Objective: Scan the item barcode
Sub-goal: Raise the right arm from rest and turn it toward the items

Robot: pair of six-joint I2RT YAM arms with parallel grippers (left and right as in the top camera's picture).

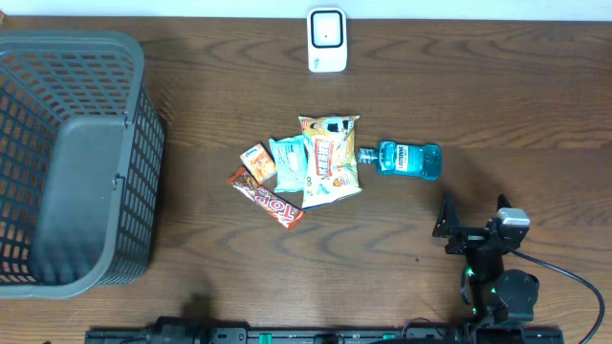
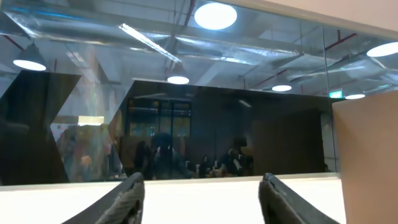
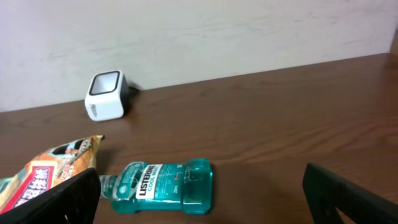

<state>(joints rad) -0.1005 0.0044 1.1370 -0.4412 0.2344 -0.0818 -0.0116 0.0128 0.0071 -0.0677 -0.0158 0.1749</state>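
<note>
The right hand (image 1: 473, 225) sat low at the near side of the worktop (image 1: 497, 86), fingers spread wide and empty. The left hand (image 2: 202, 208), seen only from its own wrist, had its fingers parted with nothing between them. Beyond the right hand a mouthwash bottle (image 1: 409, 159) lay on its side, just beside a snack bag (image 1: 330, 161). Farthest back stood the white scanner (image 1: 326, 40).

The basket (image 1: 148, 162) runs off the left edge of the overhead view. The left tool (image 2: 202, 193) shows only 2 fingertips at the bottom edge of its own camera. In the right wrist view, the left edge cuts the snack bag (image 3: 43, 177), and the cap end of the mouthwash bottle (image 3: 165, 185) passes behind a finger (image 3: 68, 199). Overhead, the print on the teal packet (image 1: 289, 162) is too small to read.
</note>
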